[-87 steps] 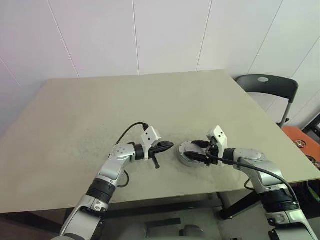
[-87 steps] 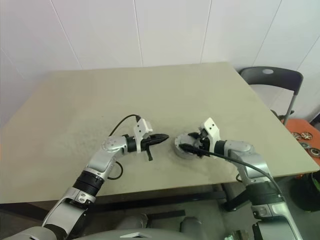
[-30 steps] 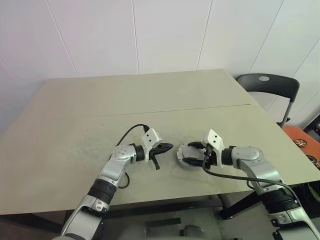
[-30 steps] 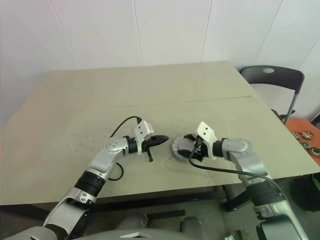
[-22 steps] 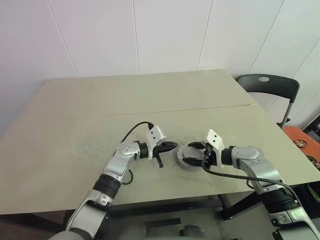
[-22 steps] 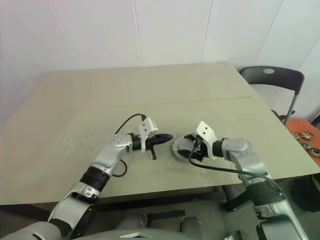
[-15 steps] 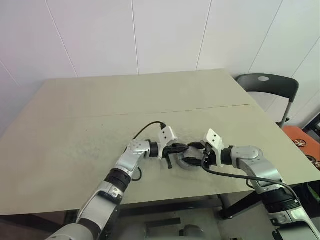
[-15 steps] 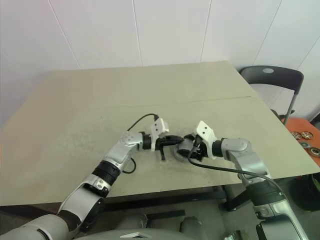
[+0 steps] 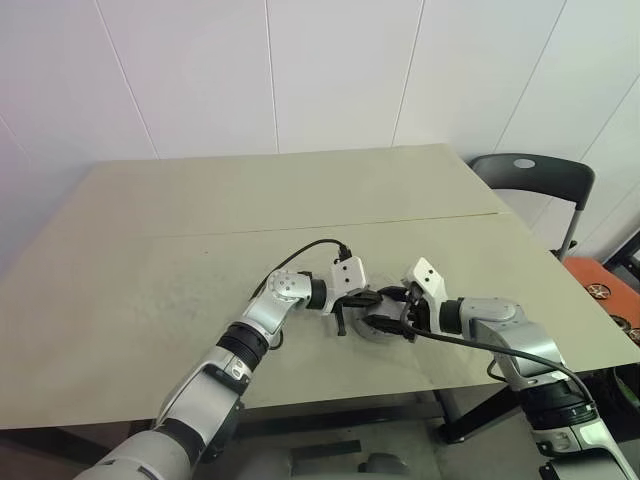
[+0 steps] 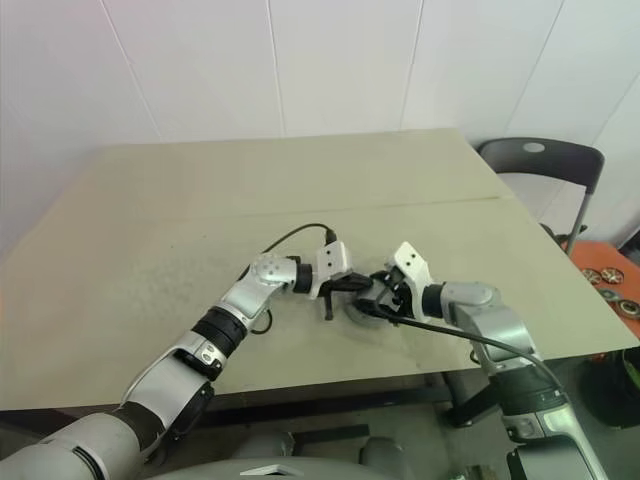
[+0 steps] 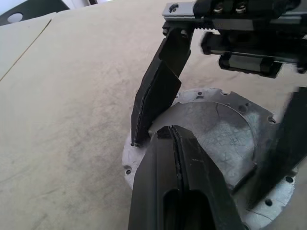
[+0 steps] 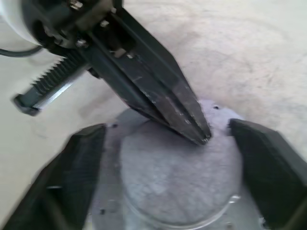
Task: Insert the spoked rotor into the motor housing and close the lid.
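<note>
You have a beige table [image 9: 150, 250] with the round grey lid [image 11: 216, 139] lying flat near its front edge, between the two arms. Your right gripper [image 12: 165, 191] straddles the lid, its black fingers [image 12: 76, 167] spread wide to either side of the disc. Your left gripper [image 11: 178, 143] reaches in from the opposite side, fingers pressed together, tips over the lid's top face.
</note>
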`<state>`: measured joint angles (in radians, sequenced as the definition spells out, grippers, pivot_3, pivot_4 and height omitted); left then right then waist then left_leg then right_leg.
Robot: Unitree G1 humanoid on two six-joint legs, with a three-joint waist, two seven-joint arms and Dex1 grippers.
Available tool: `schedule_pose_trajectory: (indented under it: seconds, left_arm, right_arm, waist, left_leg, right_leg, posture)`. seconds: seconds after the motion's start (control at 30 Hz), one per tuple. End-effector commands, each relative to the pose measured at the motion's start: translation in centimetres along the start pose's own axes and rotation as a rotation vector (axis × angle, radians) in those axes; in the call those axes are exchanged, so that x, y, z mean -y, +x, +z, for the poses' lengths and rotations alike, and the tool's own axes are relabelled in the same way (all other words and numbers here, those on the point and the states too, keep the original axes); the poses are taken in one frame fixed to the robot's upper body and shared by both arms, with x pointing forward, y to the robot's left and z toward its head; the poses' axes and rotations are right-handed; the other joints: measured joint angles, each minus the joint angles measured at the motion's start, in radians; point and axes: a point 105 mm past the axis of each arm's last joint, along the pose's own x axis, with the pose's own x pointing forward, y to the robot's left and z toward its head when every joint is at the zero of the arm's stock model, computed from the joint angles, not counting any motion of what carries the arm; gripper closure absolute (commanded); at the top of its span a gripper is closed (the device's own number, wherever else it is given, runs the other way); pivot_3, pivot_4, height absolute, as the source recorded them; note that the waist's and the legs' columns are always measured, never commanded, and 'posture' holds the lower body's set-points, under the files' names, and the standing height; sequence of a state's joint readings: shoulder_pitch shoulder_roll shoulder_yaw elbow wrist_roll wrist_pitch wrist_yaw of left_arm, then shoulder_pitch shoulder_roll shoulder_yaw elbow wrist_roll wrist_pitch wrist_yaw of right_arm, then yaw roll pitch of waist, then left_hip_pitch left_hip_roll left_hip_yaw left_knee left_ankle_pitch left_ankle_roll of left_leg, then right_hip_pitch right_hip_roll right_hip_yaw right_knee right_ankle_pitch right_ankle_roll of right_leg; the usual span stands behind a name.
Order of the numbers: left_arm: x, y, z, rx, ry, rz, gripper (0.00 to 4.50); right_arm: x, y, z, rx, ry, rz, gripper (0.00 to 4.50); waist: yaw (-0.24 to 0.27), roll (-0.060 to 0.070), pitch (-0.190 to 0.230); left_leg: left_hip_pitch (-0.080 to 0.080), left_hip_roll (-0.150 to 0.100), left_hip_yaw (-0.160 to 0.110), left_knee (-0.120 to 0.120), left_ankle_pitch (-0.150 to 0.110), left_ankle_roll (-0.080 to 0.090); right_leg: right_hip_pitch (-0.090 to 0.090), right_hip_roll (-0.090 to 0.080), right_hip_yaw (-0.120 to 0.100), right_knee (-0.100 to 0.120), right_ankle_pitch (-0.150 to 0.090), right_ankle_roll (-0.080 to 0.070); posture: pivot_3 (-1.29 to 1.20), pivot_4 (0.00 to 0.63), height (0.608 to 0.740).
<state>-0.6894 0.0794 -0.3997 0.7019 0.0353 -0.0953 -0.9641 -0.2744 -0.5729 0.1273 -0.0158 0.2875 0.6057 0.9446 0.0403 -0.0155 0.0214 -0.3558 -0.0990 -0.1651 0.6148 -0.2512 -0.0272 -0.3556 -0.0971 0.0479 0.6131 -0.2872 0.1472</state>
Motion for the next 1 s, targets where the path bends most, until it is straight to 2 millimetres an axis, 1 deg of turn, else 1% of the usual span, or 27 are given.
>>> schedule_pose_trajectory:
  seconds: [0.03, 0.13, 0.2, 0.33, 0.53, 0.63, 0.7, 0.77, 0.87, 1.0]
  left_arm:
    - [1.6, -0.6, -3.7, -0.113, -0.111, -0.046, 4.5]
    - [2.0, -0.5, -2.6, -0.036, -0.173, -0.081, 4.5]
    - [2.2, -0.7, -2.3, -0.017, -0.198, -0.101, 4.5]
    - [2.3, -0.9, -1.8, 0.004, -0.211, -0.11, 4.5]
    - [2.3, -0.8, -1.3, 0.02, -0.21, -0.101, 4.5]
    - [2.4, -0.8, -1.2, 0.027, -0.213, -0.096, 4.5]
    - [2.5, -0.8, -1.2, 0.029, -0.215, -0.094, 4.5]
    - [2.5, -0.8, -1.1, 0.03, -0.215, -0.093, 4.5]
    - [2.5, -0.8, -1.0, 0.031, -0.213, -0.091, 4.5]
    - [2.6, -0.8, -1.0, 0.033, -0.214, -0.09, 4.5]
  right_arm:
    - [-0.1, 0.2, -1.5, -0.048, 0.076, 0.03, 0.02]
    - [-0.3, -0.1, -1.6, -0.042, 0.093, 0.071, 0.02]
    - [-0.2, -0.5, -1.7, -0.032, 0.114, 0.09, 0.02]
    - [0.5, -1.3, -1.8, -0.003, 0.164, 0.086, 0.02]
    - [1.7, -2.1, -1.9, 0.024, 0.319, 0.053, 0.02]
    - [2.6, -2.6, -2.1, 0.011, 0.405, 0.015, 0.02]
    - [2.9, -2.8, -2.2, -0.002, 0.457, 0.012, 0.02]
    - [3.0, -2.9, -2.9, -0.053, 0.503, 0.001, 0.02]
    - [2.9, -3.1, -3.6, -0.108, 0.572, 0.008, 0.02]
    - [1.9, -3.3, -3.4, -0.125, 0.648, 0.072, 0.02]
  waist:
    - [-0.001, 0.0, 0.0]
    - [0.0, 0.0, 0.0]
    - [0.0, 0.0, 0.0]
    - [0.002, 0.0, 0.0]
    - [0.003, 0.0, 0.0]
    - [0.003, 0.0, 0.0]
    - [0.006, 0.0, 0.0]
    - [0.003, 0.002, 0.0]
    - [0.004, 0.003, 0.0]
    - [0.006, 0.003, 0.0]
  left_leg:
    - [0.0, 0.0, 0.0, 0.0, 0.0, 0.0]
    - [0.0, 0.001, 0.0, 0.0, 0.0, 0.0]
    - [-0.001, 0.001, 0.0, -0.001, 0.0, 0.0]
    - [-0.002, 0.0, 0.0, -0.001, -0.001, 0.001]
    - [-0.002, 0.0, 0.0, -0.001, -0.001, 0.001]
    - [-0.002, 0.0, 0.0, -0.001, -0.001, 0.001]
    - [-0.002, 0.0, 0.0, 0.0, -0.001, 0.001]
    - [-0.004, 0.0, 0.0, -0.001, -0.001, 0.001]
    - [-0.005, 0.0, 0.001, -0.001, -0.001, 0.001]
    - [-0.005, -0.001, 0.0, 0.0, -0.001, 0.001]
  right_leg:
    - [0.0, 0.0, 0.0, 0.0, 0.0, 0.0]
    - [-0.001, 0.0, 0.0, 0.0, 0.0, 0.0]
    - [-0.001, 0.0, 0.0, 0.0, 0.001, -0.001]
    - [-0.002, 0.0, 0.0, 0.0, 0.002, -0.003]
    - [-0.001, 0.0, 0.0, 0.0, 0.002, -0.003]
    - [-0.001, 0.0, 0.0, 0.0, 0.002, -0.003]
    - [-0.001, 0.0, 0.0, 0.0, 0.002, -0.003]
    - [-0.003, 0.0, 0.0, 0.0, 0.002, -0.003]
    - [-0.005, 0.0, 0.001, 0.0, 0.002, -0.003]
    - [-0.004, -0.001, 0.001, 0.0, 0.002, -0.003]
  posture:
    - [0.0, 0.0, 0.74]
    - [0.0, 0.0, 0.74]
    - [0.0, 0.0, 0.74]
    - [0.0, 0.0, 0.74]
    - [0.0, 0.0, 0.74]
    - [0.0, 0.0, 0.74]
    - [0.0, 0.0, 0.74]
    - [0.0, 0.0, 0.74]
    - [0.0, 0.0, 0.74]
    - [0.0, 0.0, 0.74]
